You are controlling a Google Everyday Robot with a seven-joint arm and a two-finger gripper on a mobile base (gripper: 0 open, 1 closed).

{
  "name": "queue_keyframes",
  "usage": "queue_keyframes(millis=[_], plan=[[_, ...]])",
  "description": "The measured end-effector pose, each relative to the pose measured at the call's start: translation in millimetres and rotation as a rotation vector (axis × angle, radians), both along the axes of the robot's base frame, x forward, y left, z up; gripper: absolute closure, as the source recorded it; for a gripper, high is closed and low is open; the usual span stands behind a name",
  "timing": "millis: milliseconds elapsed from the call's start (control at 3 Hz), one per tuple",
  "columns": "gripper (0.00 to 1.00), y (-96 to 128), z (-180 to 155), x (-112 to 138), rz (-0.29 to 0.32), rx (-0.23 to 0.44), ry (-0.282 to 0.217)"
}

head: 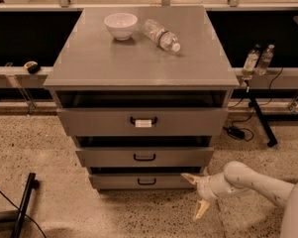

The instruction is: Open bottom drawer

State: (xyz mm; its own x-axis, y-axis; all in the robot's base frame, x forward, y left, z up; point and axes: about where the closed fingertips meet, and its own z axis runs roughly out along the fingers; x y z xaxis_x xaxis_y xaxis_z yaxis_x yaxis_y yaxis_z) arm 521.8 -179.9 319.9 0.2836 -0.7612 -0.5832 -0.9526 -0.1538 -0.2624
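Observation:
The bottom drawer (143, 181) is the narrowest grey front at the foot of the cabinet, with a small black loop handle (146, 181) and no label. It looks shut or nearly so. My gripper (195, 194) comes in from the lower right on a white arm. Its two pale fingers are spread apart, one near the drawer's right end (190, 178) and one lower over the floor. It holds nothing and is well to the right of the handle.
Above are the mid-sized drawer (144, 156) and the largest drawer with a white label (143, 123). A white bowl (121, 25) and a lying plastic bottle (161, 34) rest on the cabinet top. A black stand leg (24, 202) is at the lower left; cables and bottles at the right.

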Motion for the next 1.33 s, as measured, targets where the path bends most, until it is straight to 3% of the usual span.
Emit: queue_keyframes(millis=[667, 1333], plan=[[0.00, -4.3, -13.5, 8.1, -0.022, 0.014, 0.010], [0.00, -5.7, -60.8, 58.7, -0.141, 0.013, -0.064]])
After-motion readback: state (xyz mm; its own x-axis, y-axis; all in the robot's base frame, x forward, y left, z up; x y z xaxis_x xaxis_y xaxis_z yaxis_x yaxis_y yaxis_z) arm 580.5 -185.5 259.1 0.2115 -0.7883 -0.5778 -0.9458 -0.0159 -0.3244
